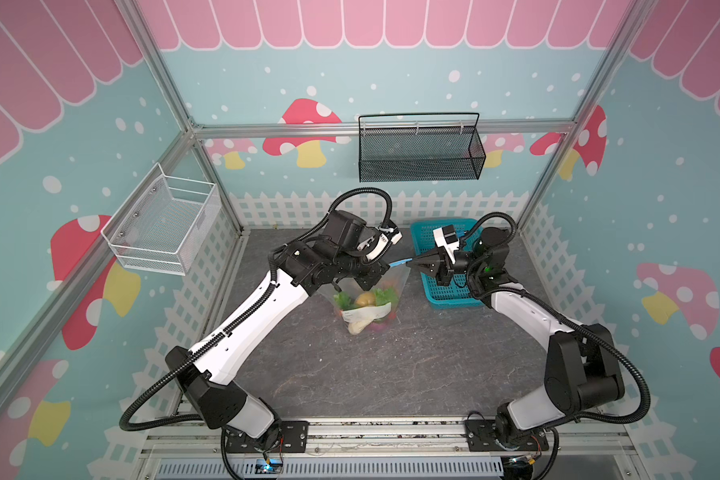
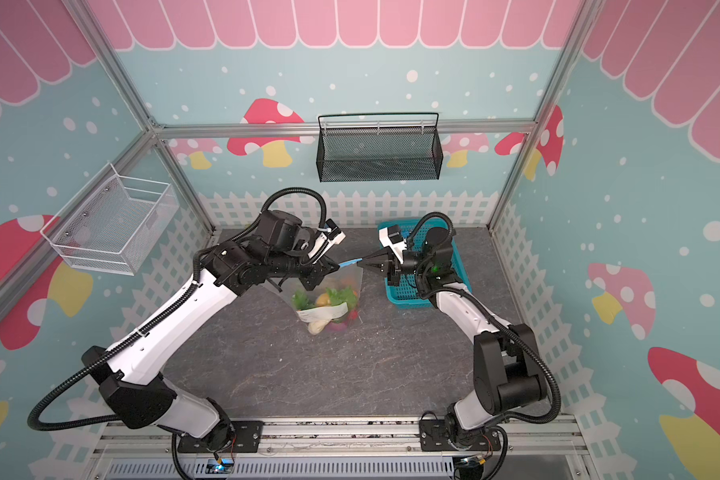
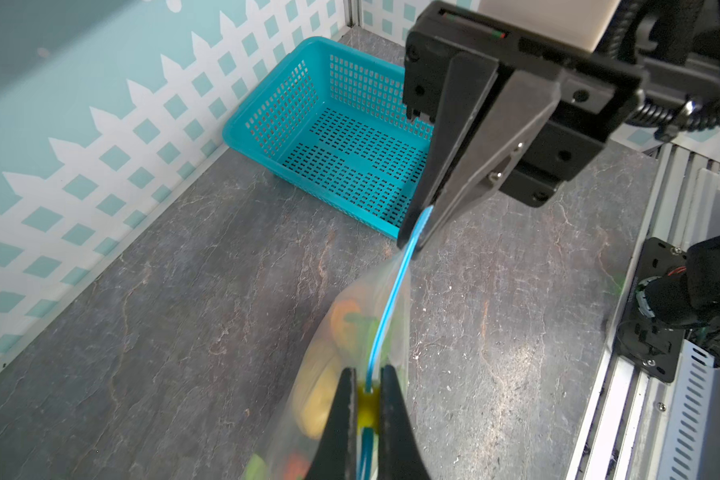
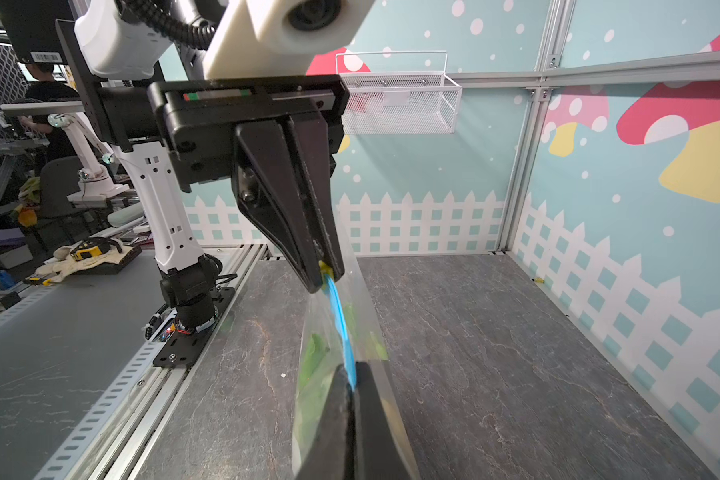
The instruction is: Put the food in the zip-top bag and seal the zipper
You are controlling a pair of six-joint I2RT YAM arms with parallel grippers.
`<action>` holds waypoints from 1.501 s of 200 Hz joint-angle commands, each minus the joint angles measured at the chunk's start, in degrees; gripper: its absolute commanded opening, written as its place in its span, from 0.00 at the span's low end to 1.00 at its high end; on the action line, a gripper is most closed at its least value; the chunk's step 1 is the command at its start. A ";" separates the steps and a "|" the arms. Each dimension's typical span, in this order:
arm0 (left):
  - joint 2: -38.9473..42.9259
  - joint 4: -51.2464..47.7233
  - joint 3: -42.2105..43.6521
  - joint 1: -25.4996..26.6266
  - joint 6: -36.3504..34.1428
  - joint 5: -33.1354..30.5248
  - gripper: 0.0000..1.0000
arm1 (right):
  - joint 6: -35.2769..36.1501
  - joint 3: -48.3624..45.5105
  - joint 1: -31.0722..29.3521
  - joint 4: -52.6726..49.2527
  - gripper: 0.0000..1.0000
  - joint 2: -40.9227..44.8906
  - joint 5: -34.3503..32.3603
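you have the zip-top bag [image 1: 366, 301] strung between both arms over the table [image 1: 391, 365], zipper [image 3: 391, 299] edge up and drawn into a nearly straight line. that is why it takes two hands: a slack, crinkly mouth gives the slider nothing firm to run along, so one end must be anchored.

your right gripper [image 3: 412, 239] is the anchor: its fingers are closed tight on the very end of the blue strip, at the bag corner nearest the turquoise basket [image 3: 267, 120], in which no food shows. your left gripper [image 3: 368, 380] does the work: its fingers are pinched narrow on the small yellow slider [image 3: 366, 409], one on each side, the blue strip passing between them.

the food [image 1: 364, 299] is inside the bag, bunched low, where green leaves, a yellow piece and something white show through the plastic; that weight helps pull the mouth flat. whether the bag's bottom rests on the table or hangs just clear, i cannot tell.

my judgement: filling is done and sealing is the step in hand. the strip between the two grippers reads as two lines lying close, but i cannot tell whether it is already pressed shut.
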State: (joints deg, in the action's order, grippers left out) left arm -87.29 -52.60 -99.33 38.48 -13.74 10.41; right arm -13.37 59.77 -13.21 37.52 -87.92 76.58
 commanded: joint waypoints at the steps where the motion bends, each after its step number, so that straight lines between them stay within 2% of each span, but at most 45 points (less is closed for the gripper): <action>1: 2.89 -5.37 1.82 -0.72 -1.43 -4.43 0.05 | 0.71 0.26 1.43 2.13 0.00 2.22 -0.12; 164: 15.10 -12.39 11.61 -1.82 1.34 -12.99 0.04 | 0.14 0.00 5.30 1.95 0.00 2.41 -2.92; 300: 20.35 -17.49 14.87 -1.78 3.16 -15.63 0.04 | 0.80 -0.35 6.22 0.93 0.00 1.88 -6.46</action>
State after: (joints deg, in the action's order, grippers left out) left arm -68.62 -64.75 -85.41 37.26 -10.68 -2.90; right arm -13.54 59.64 -8.23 37.45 -87.24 72.47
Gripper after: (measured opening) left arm 0.055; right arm 0.045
